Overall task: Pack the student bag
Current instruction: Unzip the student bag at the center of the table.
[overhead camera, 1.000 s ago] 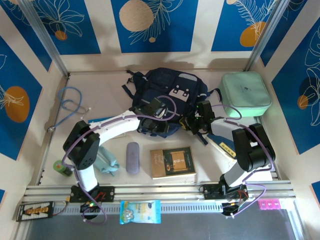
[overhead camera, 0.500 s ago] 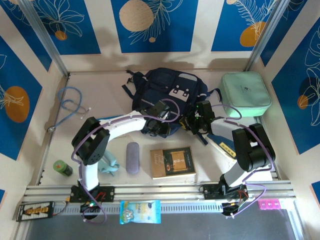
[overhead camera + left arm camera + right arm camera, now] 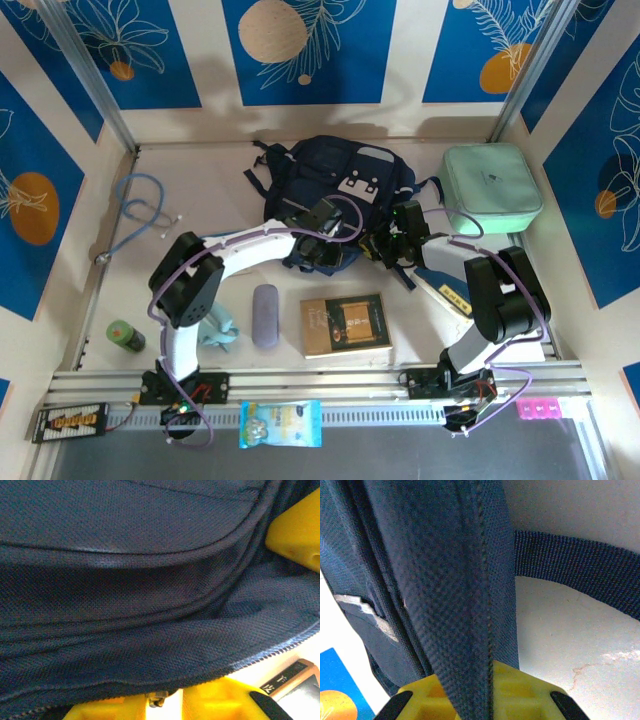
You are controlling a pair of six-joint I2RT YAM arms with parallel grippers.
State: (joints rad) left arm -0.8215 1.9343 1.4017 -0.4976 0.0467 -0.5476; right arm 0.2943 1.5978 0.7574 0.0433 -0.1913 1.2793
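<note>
Right gripper (image 3: 386, 246) sits at the near right edge of the student bag (image 3: 340, 180), and its wrist camera shows what the overhead view cannot. A ridge of navy fabric (image 3: 445, 555) runs straight down into the right gripper (image 3: 475, 692), with the yellow fingers (image 3: 520, 690) pressed together on that fold. A woven strap (image 3: 580, 567) curves over the pale table (image 3: 560, 625) behind it.

The left gripper (image 3: 324, 254) is at the bag's near edge, just left of the other. From above it is a dark knot against dark cloth. Its wrist view gives layered navy panels (image 3: 125, 580) and a small metal zip pull (image 3: 157, 700) beside a yellow finger (image 3: 215, 702) (another yellow piece shows at top right). Fabric lies against them, but I cannot tell whether the jaws are clamped or only resting. A corner of the brown book (image 3: 295, 677) shows at lower right.

Overhead, the bag lies at the far middle of the table (image 3: 200, 175), buckle patch up. What it holds cannot be seen. The mint green case (image 3: 492, 190) lies closed at the far right, apart from the bag. Loose on the table are the brown book (image 3: 346, 325) near centre, a purple oblong case (image 3: 265, 315) to its left, a green bottle (image 3: 125, 336) at near left and a blue cable (image 3: 140, 210) at far left.
</note>
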